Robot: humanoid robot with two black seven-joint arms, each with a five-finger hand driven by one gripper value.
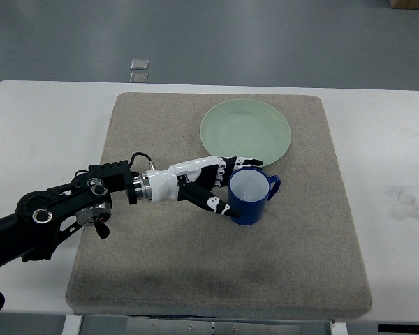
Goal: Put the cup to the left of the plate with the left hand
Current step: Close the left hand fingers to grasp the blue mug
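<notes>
One beige mat [216,258] covers white table [35,118]; grey floor [265,42] beyond.

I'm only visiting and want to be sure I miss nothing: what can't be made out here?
- Top view: whether the left hand actually grips the blue cup; its fingers hide the contact.
- Left arm's shoulder end, cut off by the left edge.
- Right arm: out of frame.
- Two small floor objects: too small to identify.

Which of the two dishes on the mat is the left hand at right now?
The blue cup: the left hand has its fingers spread around the cup's left side. The green plate lies flat behind it, untouched.
</notes>
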